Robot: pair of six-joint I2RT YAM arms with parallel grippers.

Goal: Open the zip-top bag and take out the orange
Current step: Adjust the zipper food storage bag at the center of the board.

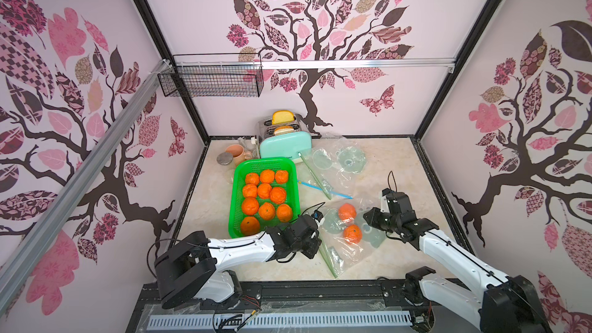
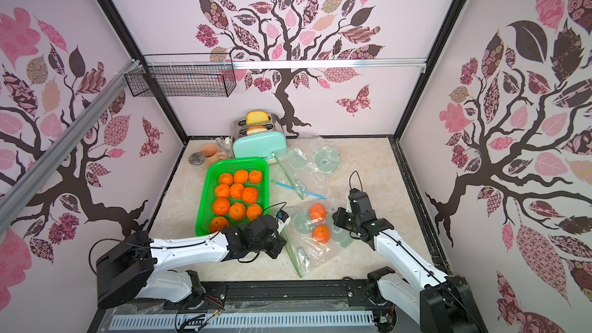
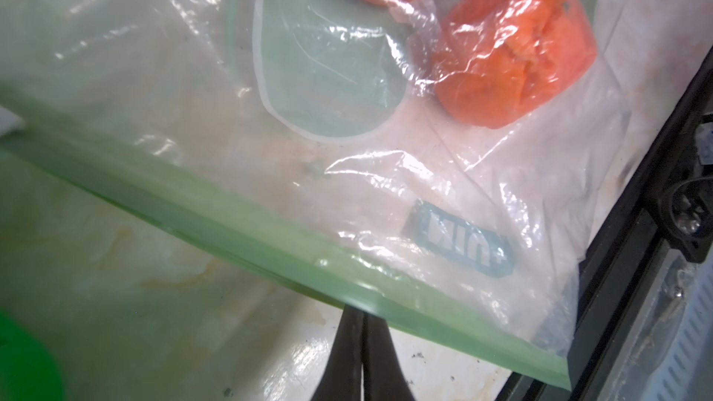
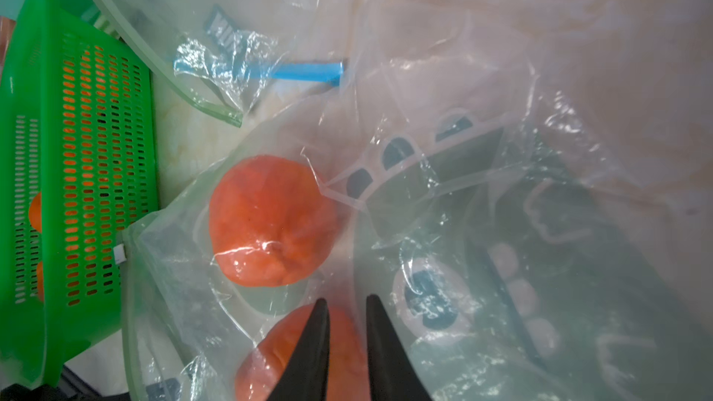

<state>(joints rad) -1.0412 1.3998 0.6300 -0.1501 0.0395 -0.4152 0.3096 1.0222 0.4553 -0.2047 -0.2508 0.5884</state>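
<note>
Left tool [image 3: 359,314] pinches the zip-top bag [image 3: 231,148]; right tool [image 4: 347,298], slightly spread, over its orange [image 4: 270,364].

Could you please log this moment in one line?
left end effector shut on zip-top bag | right end effector open near bagged orange

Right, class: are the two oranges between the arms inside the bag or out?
Inside: crinkled clear film of the bag covers the far orange and the near orange.

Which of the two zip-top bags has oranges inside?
The near bag, at the front of the table closest to the robot's base, holds two oranges. The far bag beside the toaster shows only printed shapes, no fruit.
</note>
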